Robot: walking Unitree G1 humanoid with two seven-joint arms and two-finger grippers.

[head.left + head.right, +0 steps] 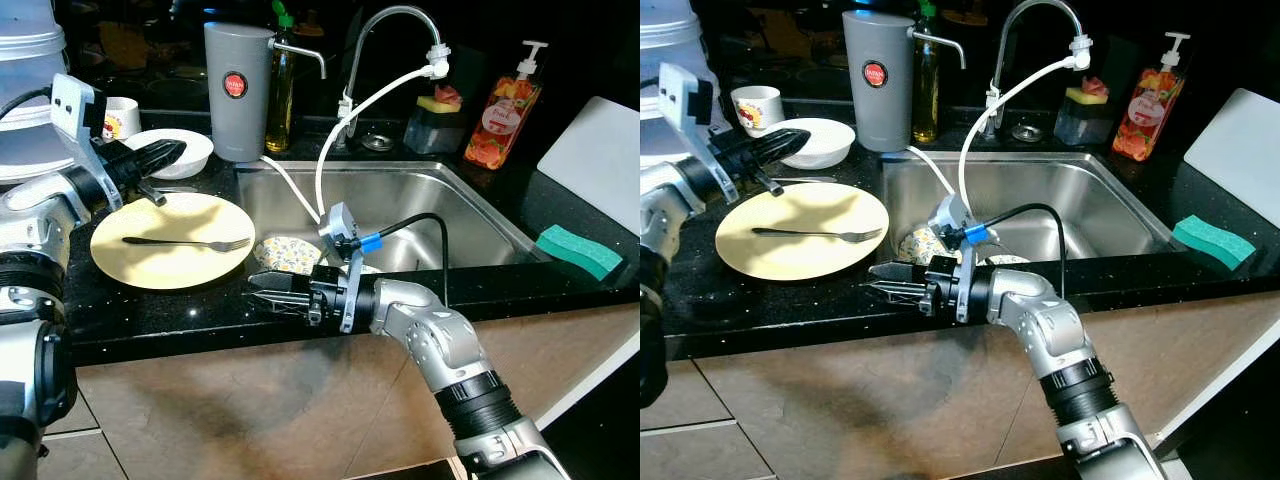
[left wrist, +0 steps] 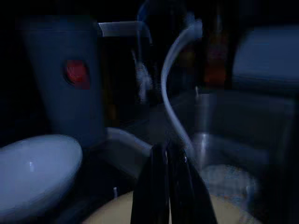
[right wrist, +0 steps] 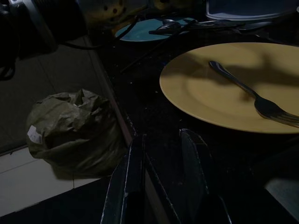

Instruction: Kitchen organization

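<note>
A yellow plate lies on the black counter left of the sink, with a metal fork across it. My left gripper hovers shut over the plate's far edge, beside a white bowl; in the left wrist view its fingers are pressed together with nothing between them. My right gripper reaches leftward along the counter's front edge, just right of the plate, and is open and empty. The right wrist view shows the plate and fork just beyond its fingers.
The steel sink holds a patterned dish. Behind stand a grey water dispenser, oil bottle, faucet with a white hose, and soap bottle. A green sponge and white board lie right.
</note>
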